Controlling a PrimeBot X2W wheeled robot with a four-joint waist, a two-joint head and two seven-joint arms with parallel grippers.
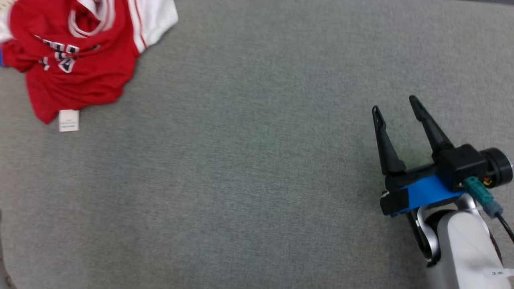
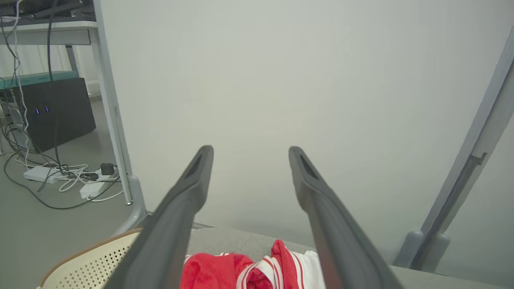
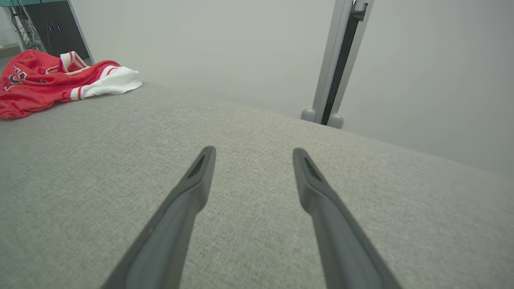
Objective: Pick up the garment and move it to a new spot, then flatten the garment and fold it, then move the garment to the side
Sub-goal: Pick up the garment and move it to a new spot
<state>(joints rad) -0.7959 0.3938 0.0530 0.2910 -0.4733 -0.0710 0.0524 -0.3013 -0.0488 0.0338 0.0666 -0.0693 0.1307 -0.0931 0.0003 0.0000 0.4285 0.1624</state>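
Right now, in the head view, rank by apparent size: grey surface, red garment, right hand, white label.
1. grey surface
2. red garment, though cropped by the frame
3. right hand, enlarged by nearness to the camera
4. white label

We note the garment (image 1: 80, 68) as red and white cloth, smooth with a faint sheen. Table cover (image 1: 249, 168): grey woven fabric, matt, finely rough. Right gripper (image 1: 394, 103): matt dark plastic. Its forearm (image 1: 461, 245) we log as pale glossy plastic, with a polished metal ring (image 1: 421, 224).
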